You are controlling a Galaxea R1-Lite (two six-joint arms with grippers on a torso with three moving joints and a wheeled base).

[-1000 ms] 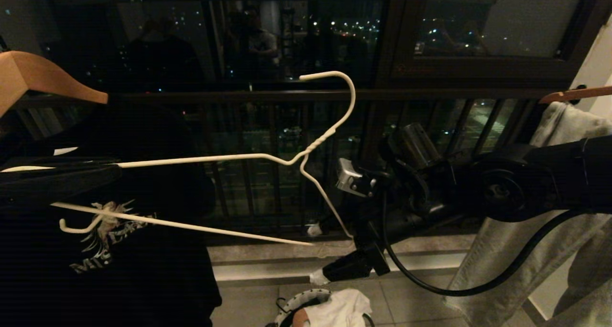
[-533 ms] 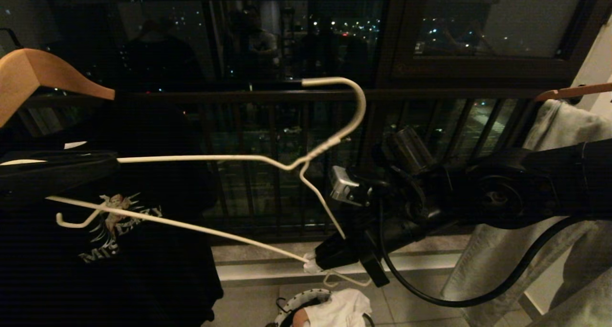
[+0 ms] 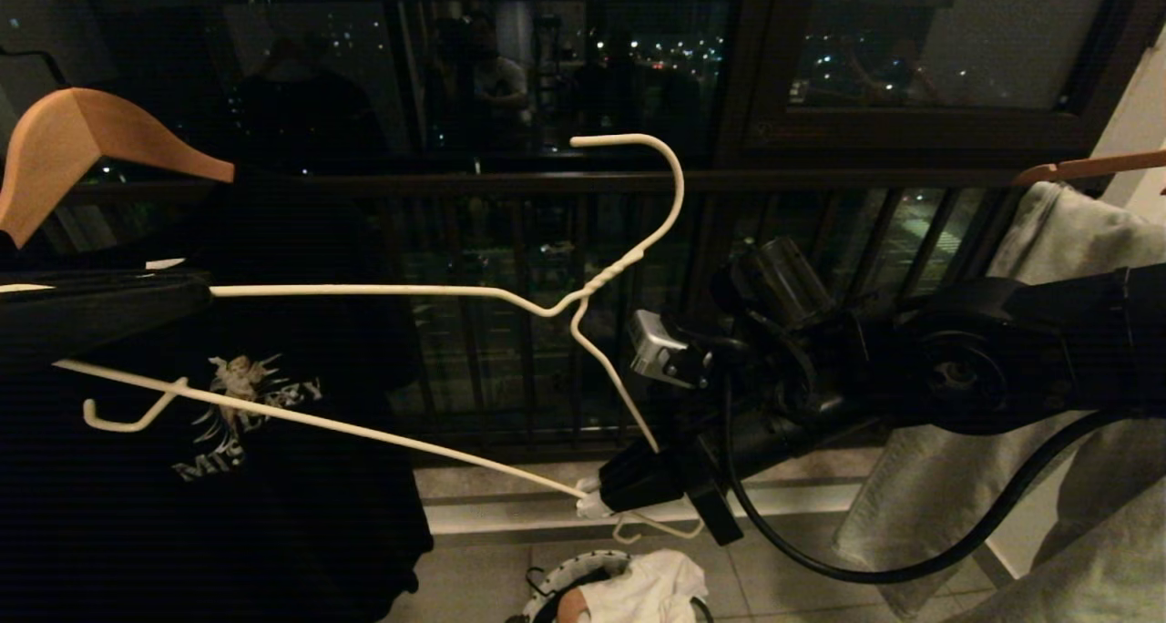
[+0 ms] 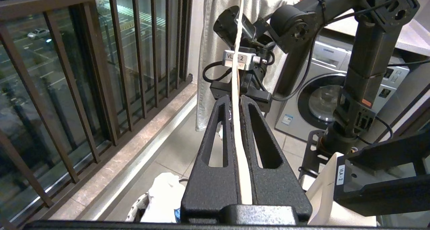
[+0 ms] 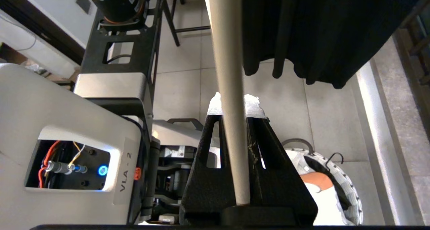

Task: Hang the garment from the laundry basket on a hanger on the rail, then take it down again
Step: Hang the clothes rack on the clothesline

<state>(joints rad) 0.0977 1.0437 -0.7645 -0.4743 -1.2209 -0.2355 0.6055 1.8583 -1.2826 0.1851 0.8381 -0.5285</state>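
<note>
Head view shows the robot holding the hanger [image 3: 556, 309] in mid-air between its two arms, and everything else is placed here from that hanger. Left of it and behind its left shoulder hangs a black T-shirt [image 3: 228, 477] on a wooden hanger [image 3: 82, 145]. The left gripper [image 3: 187, 300] reaches in from the left edge and is clenched on the hanger's left shoulder wire; the left wrist view shows the white wire pinched between its two fingers [image 4: 221, 146]. The hanger's hook points up, free of any rail. At the hanger's right lower corner the right gripper [image 3: 592, 500] grasps the wire, and the right wrist view shows the bar running through its closed fingers [image 5: 258, 149]. Below that corner, on the tiled floor, stands the laundry basket [image 3: 569, 573], with white cloth on top and a patch of reddish fabric showing. That patch is probably the garment [image 5: 314, 181], so it appears not yet taken out. Right of the hanger, pale grey clothing [image 3: 1048, 268] hangs behind the right arm.

The step in hand looks like readying the bare hanger before dressing it. The next move probably calls for one gripper to let go and move up, while the other keeps the hanger level and steady.
</note>
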